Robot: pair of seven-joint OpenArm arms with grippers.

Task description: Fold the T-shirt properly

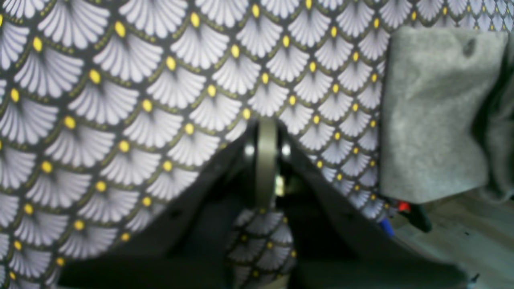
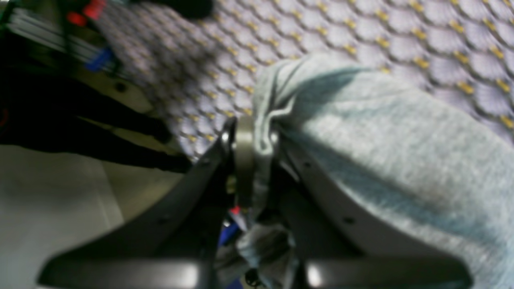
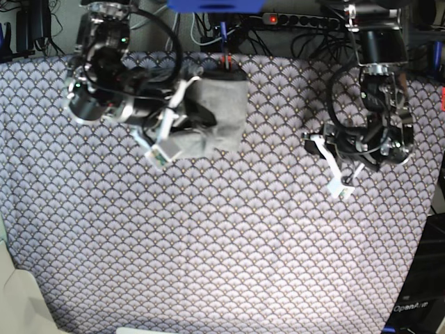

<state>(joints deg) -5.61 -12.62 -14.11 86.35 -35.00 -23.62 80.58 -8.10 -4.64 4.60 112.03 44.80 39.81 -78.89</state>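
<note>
The right gripper (image 2: 253, 138) is clamped on a bunched edge of the T-shirt (image 3: 221, 111), with grey knit pinched between its jaws and the rest of the garment draped to one side of it, a compact folded bundle resting at the far edge of the surface (image 3: 208, 243), close to where the tablecloth (image 1: 160, 80) ends. The left gripper (image 1: 266, 160) is clenched with nothing between its jaws; the shirt lies well off to its side, and only patterned cloth sits beneath and ahead of it. The main risk, as I judge it, lies in that pinch: the hold is on a gathered wad, not a flat hem, so any pull could drag the whole bundle and undo the layers already stacked, or leave a crumpled corner when it lets go. Because the shirt sits so near the back edge, a push away from the right gripper could tip part of it over the rim toward the cables (image 3: 306, 31) behind. The jaws may also have caught more than one layer, which would lift the fold open on withdrawal. The tablecloth itself could ruck if a closed fingertip scrapes it. No container of any kind shows in these views, so nothing is held in one.
</note>
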